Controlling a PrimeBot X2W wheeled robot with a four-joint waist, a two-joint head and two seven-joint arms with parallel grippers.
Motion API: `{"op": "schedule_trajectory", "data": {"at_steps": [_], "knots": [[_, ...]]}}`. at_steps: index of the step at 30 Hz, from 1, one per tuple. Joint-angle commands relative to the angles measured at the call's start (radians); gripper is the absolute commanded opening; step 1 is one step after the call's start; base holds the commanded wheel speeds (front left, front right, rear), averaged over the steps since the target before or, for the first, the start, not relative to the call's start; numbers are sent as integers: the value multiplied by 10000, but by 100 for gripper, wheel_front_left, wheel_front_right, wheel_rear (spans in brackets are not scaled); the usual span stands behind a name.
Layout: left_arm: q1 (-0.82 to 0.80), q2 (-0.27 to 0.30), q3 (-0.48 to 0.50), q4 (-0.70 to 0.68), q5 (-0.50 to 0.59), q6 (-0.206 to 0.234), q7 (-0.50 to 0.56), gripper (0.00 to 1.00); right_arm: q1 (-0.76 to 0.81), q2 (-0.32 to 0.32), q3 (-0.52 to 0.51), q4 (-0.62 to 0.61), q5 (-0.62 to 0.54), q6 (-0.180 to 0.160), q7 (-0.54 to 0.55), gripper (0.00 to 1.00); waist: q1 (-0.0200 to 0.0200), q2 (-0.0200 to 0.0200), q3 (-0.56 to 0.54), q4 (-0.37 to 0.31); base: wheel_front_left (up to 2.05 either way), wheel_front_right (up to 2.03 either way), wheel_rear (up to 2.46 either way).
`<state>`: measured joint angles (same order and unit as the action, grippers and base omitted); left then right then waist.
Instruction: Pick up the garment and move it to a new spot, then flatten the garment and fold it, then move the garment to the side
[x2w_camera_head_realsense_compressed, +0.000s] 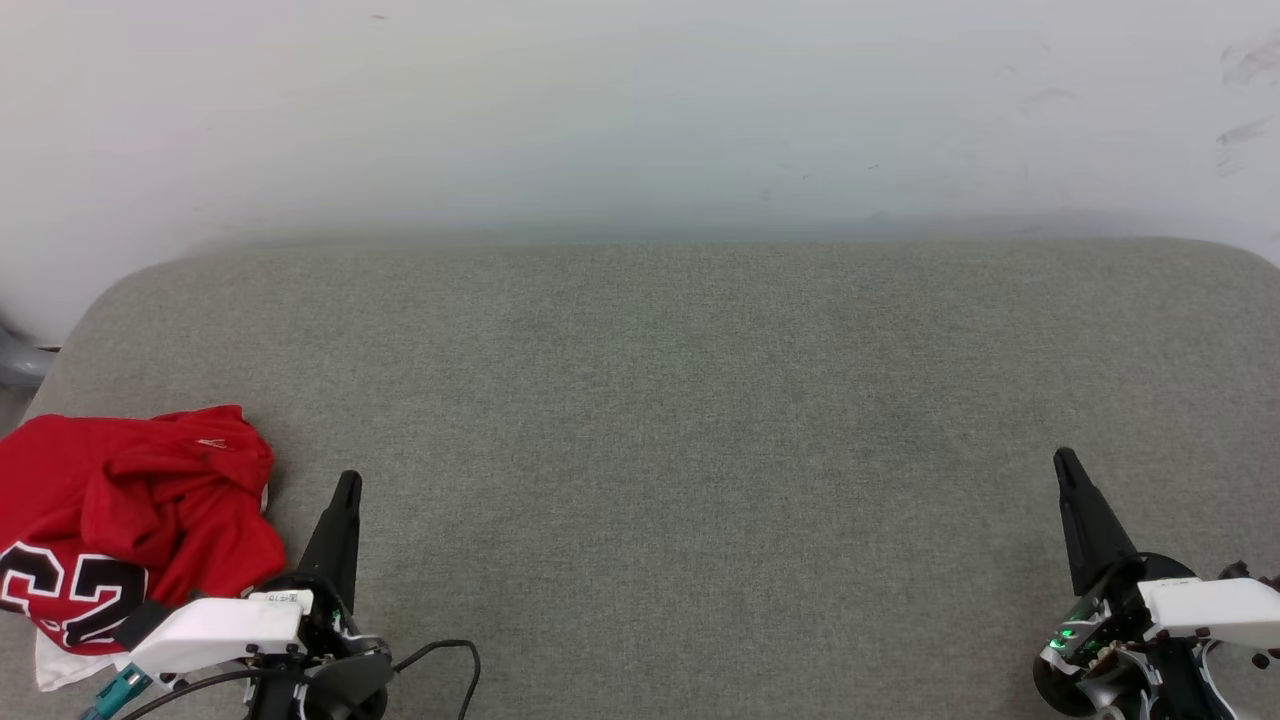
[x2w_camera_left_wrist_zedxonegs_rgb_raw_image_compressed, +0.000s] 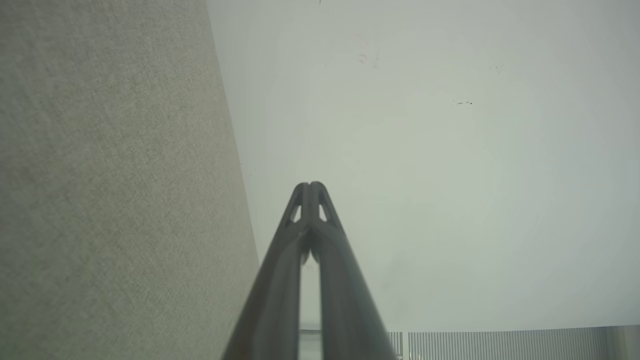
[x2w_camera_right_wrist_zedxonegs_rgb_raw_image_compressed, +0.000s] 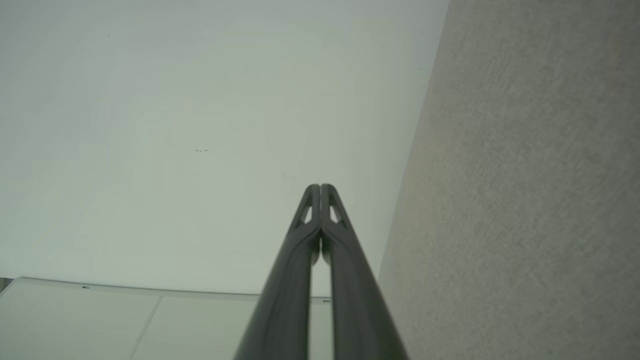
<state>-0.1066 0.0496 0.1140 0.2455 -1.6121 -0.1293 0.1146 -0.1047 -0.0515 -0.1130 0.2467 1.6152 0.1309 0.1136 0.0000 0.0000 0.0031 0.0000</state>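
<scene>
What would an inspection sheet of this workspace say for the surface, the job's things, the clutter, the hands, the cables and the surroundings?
Surface: grey fabric top, flat, with rounded far corners.
Job's things: garment, red, crumpled in a heap at the near left corner, number partly showing.
Clutter: nothing seen.
Hands: left hand shut, right of the heap, fingers apart from it; right hand shut, holding nothing.
Cables: black cable looping by the left wrist.
Surroundings: pale wall behind, with faint marks.
</scene>
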Motion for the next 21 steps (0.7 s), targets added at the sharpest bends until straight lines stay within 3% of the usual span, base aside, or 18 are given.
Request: {"op": "schedule_trajectory", "data": {"at_steps": [1, 21], "knots": [[-71, -1, 8, 1, -12, -43, 13, 0, -116, 19, 3, 12, -55, -4, -13, 0, 0, 0, 0, 0, 0, 0, 0], [-71, -1, 10, 1, -12, -43, 13, 0, -116, 19, 3, 11, -56, -4, -13, 0, 0, 0, 0, 0, 0, 0, 0]]}}
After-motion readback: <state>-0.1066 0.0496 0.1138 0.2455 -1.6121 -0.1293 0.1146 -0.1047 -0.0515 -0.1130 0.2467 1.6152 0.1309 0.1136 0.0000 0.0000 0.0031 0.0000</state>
